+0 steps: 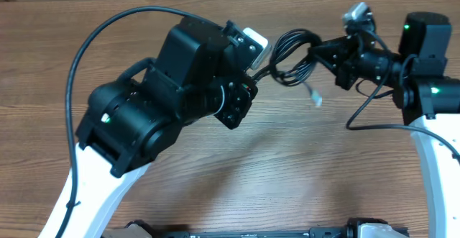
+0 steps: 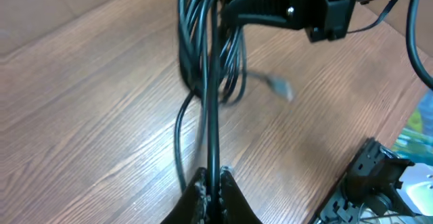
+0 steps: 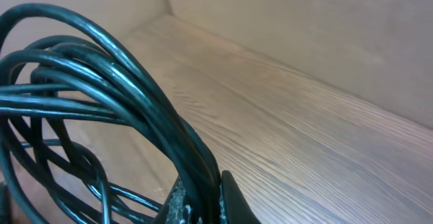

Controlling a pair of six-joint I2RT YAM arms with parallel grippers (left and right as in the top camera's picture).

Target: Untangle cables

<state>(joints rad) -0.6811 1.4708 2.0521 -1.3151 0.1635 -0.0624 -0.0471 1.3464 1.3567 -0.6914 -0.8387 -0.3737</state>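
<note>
Jaws on both arms are pinched tight on the cables [image 1: 291, 51]. Beneath everything lies the wooden table [image 1: 215, 159]. Between the two arms, near the far edge, the cables hang as a looped bundle. The left gripper [image 2: 213, 183] nips a few taut strands leading to it, and the right gripper [image 3: 203, 197] clamps the loops themselves. One pale plug [image 1: 315, 98] dangles below, seemingly clear of the wood.

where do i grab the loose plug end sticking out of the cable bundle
Probably on the thin cord just behind the plug end, coming from the open table side below the cables in the overhead view. That tail pokes out clear of the loops, while the left gripper and right gripper clamp the bundle on either side, so one must release first.
</note>
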